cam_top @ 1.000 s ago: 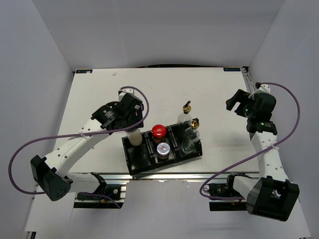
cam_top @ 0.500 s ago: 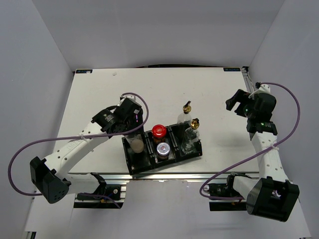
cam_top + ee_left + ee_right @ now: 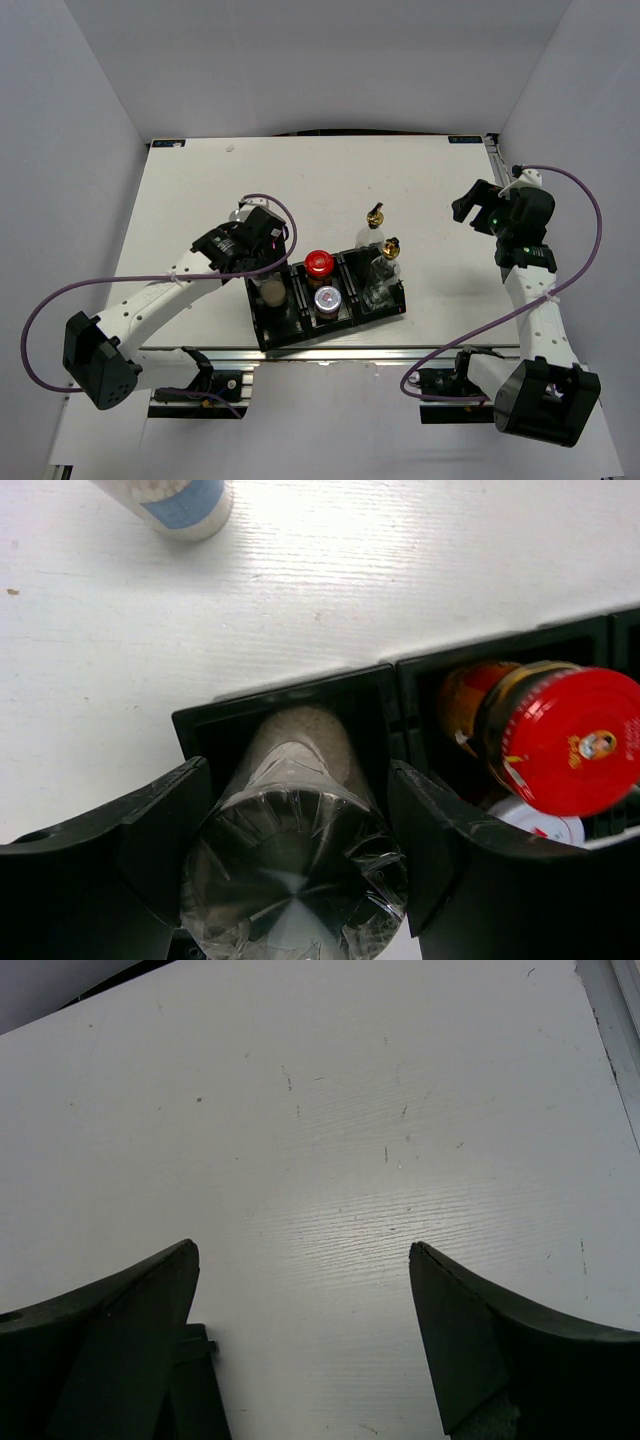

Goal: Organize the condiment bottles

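Note:
My left gripper [image 3: 298, 780] is shut on a silver-lidded shaker [image 3: 295, 865] that it is lowering into the left compartment of the black tray [image 3: 205, 730]; the same shaker [image 3: 272, 292] and gripper [image 3: 266, 272] show in the top view. A red-lidded jar [image 3: 319, 263] and another silver-lidded shaker [image 3: 327, 298] fill the middle compartment. One glass bottle with a gold pourer [image 3: 387, 250] stands in the right compartment. A second one [image 3: 375, 215] stands behind it in the same compartment. My right gripper [image 3: 465, 205] is open and empty over bare table [image 3: 300, 1250].
A shaker with a blue label [image 3: 180, 500] stands on the table just beyond the tray's left end, close to my left arm. The tray [image 3: 270, 335] sits near the table's front edge.
My left gripper has come down and toward the front, and the shaker has gone lower, toward the left compartment. The right arm has not moved.

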You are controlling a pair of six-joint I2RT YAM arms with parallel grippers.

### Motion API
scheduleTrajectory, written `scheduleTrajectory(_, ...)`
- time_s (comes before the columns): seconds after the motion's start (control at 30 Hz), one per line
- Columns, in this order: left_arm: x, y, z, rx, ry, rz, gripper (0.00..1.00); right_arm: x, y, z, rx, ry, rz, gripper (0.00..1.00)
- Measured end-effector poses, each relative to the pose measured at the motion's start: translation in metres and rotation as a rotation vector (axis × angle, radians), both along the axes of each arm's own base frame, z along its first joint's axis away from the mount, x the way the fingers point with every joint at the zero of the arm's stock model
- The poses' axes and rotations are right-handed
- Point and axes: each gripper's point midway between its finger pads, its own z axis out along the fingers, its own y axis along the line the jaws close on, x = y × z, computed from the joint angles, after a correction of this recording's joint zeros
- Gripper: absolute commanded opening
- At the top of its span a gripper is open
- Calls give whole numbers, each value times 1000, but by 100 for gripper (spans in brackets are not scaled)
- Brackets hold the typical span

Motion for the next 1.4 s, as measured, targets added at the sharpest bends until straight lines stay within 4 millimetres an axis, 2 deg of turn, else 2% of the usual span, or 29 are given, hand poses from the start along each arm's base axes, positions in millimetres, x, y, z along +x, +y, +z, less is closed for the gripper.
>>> scheduleTrajectory(0.1,4,3,-5,23,-12,19,14,-1,1,2,0,-8,4,90)
scheduleTrajectory(0.17,9,5,-6,36,-31,33,23,-1,1,3,-1,-11,8,89)
scheduleTrajectory(0.27,13,6,-10,46,-49,39,31,-1,5,4,3,-16,31,89)
scheduleTrajectory(0.33,11,8,-17,60,-40,36,44,0,9,7,6,-28,54,89)
scheduleTrajectory(0.37,10,9,-21,73,-32,33,64,0,10,8,7,-35,64,89)
scheduleTrajectory(0.4,9,9,-23,81,-28,31,75,-1,12,10,9,-40,76,89)
scheduleTrajectory(0.53,8,10,-24,92,-30,25,96,-3,16,16,6,-62,101,89)
scheduleTrajectory(0.87,8,14,7,46,-90,58,98,-3,19,21,4,-82,116,89)
scheduleTrajectory(0.97,15,19,25,57,-131,101,98,-3,20,21,5,-83,126,89)
scheduleTrajectory(1.1,36,21,47,82,-203,174,98,-4,21,21,6,-84,135,89)
scheduleTrajectory(1.17,48,21,48,101,-221,202,98,-4,22,21,6,-84,136,89)
scheduleTrajectory(1.27,63,25,34,139,-203,228,98,-4,22,22,7,-85,142,89)
scheduleTrajectory(1.4,81,41,23,143,-193,297,98,-5,25,22,6,-89,156,89)
